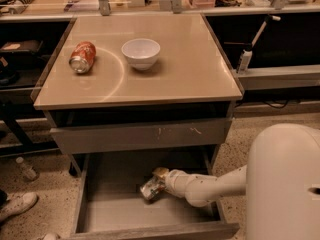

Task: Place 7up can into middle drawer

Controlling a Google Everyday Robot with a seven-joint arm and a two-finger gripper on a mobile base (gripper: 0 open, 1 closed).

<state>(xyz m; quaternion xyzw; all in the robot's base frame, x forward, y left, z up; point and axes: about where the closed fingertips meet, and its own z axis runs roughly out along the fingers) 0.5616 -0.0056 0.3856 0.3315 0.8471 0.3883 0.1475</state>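
Note:
The 7up can (151, 188), silvery with green print, is tilted low inside the open middle drawer (115, 211), near the middle of its grey floor. My gripper (159, 180) reaches into the drawer from the right on a white arm and is shut on the can's upper end. I cannot tell whether the can touches the floor.
A shut grey drawer front with pale scratch marks (175, 132) sits above the open drawer. On the tan tabletop (200, 74) lie an orange-red can (82, 57) on its side and a white bowl (141, 52). My white base (285, 184) stands at the right. A shoe (15, 206) and a small bottle (26, 169) are on the floor at the left.

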